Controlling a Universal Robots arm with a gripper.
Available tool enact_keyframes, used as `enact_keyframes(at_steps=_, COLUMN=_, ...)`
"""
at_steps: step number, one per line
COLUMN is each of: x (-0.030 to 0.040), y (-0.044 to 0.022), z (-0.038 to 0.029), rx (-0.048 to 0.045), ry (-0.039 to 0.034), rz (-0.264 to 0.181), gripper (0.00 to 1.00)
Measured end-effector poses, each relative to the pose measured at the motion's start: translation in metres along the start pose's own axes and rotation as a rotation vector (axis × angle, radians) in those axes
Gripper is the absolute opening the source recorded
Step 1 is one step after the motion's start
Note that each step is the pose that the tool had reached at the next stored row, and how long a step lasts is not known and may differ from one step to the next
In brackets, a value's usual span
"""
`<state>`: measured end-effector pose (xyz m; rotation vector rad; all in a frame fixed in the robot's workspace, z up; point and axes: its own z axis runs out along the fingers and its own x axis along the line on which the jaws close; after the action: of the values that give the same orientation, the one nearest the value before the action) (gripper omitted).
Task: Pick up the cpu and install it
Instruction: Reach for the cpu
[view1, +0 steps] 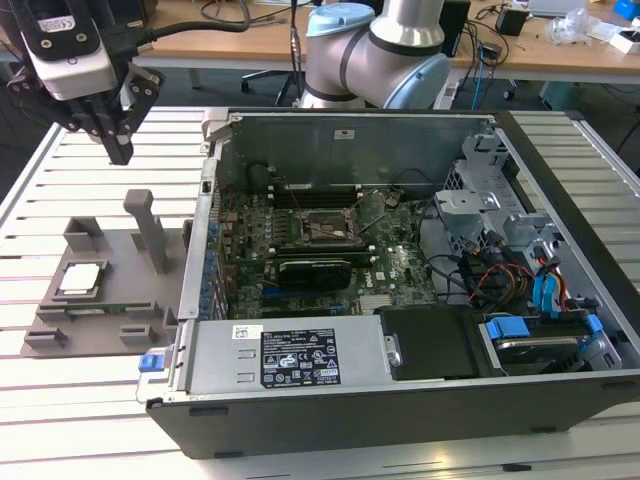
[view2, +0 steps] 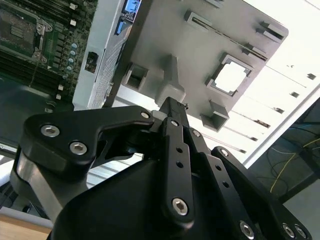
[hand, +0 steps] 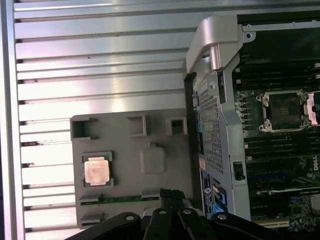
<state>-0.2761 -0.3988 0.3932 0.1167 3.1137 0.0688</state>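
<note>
Toward the near side at the exterior view's left, we see 1 cpu (view1: 80, 279) lying flat in a square recess of the grey holder tray (view1: 118, 252), just beside the open computer case (view1: 400, 400). Farther back, the gripper (view1: 119, 152) hangs in the air, its fingers pressed together on nothing, well apart from the cpu.

Gripper (view2: 172, 105) over the grey tray (view2: 165, 35)
Fingers (view2: 172, 131) pinched together, nothing in them; cpu (view2: 231, 78) sits in its square pocket, clear of the tips.
</note>
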Motion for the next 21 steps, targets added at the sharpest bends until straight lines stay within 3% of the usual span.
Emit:
enact_keyframes(at_steps=10, x=0.0107, y=-0.0008, z=-0.0002, rx=-0.0001, ry=-0.0001, rz=0.000, gripper=0.11)
enact_keyframes(at_steps=21, x=0.0288, y=-0.0022, z=-0.0006, rx=0.0000, ry=0.0000, rz=0.000, gripper=0.11)
